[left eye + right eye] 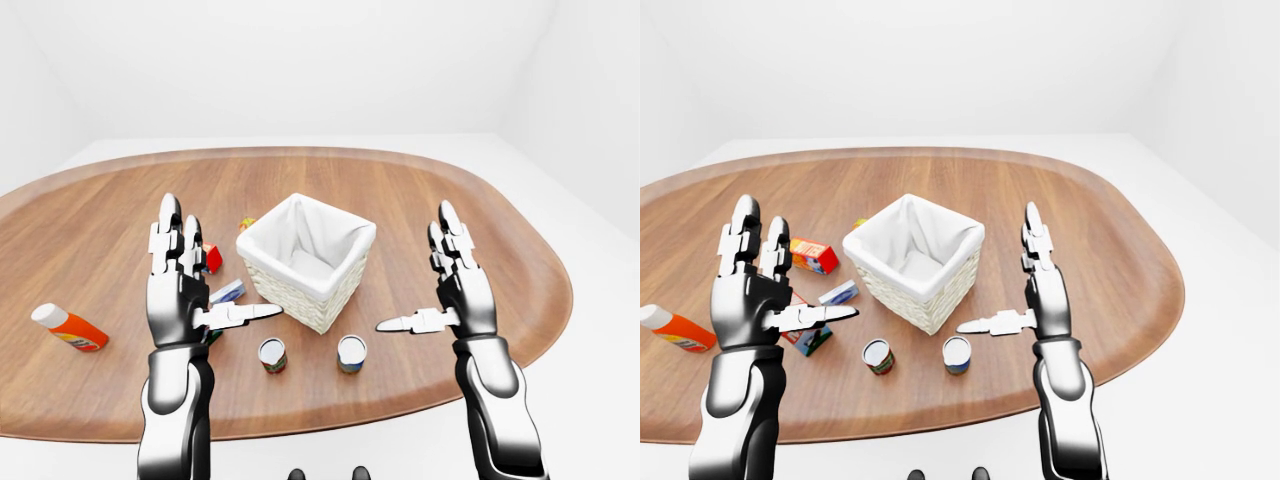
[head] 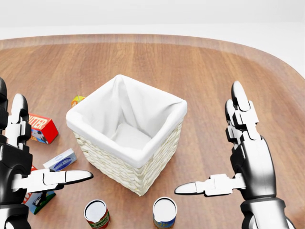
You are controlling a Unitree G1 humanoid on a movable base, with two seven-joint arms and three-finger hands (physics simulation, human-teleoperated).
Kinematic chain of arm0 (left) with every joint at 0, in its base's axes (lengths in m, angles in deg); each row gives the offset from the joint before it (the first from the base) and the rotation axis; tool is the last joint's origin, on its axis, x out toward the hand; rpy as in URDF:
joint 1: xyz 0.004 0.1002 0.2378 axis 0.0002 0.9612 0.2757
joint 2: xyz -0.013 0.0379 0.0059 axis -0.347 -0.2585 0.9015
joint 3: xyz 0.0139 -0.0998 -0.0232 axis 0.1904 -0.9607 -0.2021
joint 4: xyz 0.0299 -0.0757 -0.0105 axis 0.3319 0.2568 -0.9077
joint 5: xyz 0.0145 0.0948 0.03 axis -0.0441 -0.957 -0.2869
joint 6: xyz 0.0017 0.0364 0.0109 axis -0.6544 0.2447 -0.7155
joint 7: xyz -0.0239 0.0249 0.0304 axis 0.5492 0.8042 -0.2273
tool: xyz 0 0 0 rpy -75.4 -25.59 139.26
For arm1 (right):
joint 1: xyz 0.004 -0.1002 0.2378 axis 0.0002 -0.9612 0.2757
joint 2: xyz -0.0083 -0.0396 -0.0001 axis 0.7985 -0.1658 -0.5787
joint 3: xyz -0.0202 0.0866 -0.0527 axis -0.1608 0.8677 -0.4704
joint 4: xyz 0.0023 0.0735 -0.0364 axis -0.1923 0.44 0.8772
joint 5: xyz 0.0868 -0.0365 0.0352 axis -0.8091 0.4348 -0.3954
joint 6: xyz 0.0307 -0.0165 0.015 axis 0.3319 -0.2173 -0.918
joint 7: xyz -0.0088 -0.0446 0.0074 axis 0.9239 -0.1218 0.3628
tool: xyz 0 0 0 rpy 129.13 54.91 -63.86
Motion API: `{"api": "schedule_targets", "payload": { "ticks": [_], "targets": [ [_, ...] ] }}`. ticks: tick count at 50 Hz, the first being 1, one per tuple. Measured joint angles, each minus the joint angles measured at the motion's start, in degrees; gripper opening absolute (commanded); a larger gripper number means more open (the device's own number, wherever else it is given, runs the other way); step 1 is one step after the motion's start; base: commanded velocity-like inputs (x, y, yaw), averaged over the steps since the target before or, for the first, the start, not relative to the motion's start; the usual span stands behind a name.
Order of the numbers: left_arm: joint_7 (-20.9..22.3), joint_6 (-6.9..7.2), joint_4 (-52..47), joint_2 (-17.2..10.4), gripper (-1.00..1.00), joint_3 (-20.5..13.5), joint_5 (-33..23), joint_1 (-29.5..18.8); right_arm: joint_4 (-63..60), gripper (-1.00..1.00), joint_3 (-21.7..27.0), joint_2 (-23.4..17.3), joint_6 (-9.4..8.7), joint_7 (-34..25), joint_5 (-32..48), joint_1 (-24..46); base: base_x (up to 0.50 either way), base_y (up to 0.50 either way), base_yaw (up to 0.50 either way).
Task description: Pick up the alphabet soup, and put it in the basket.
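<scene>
Wooden table [image 1: 480, 230]: basket [image 2: 125, 133], cans, cartons
</scene>
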Motion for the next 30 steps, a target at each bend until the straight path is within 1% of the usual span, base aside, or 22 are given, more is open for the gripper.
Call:
{"api": "schedule_targets", "payload": {
  "ticks": [14,30],
  "targets": [
    [-0.06,0.00,-0.23,0.03,1.00,0.04,-0.08,0.08,1.11,1.00,-0.31,-0.03,0.00,-0.05,0.63,-0.06,0.00,0.00,0.00],
    [-0.14,0.00,-1.09,0.04,1.00,-0.11,-0.06,0.17,5.20,1.00,-0.95,-0.09,0.00,-0.34,2.31,-0.68,0.00,0.00,0.00]
  ]
}}
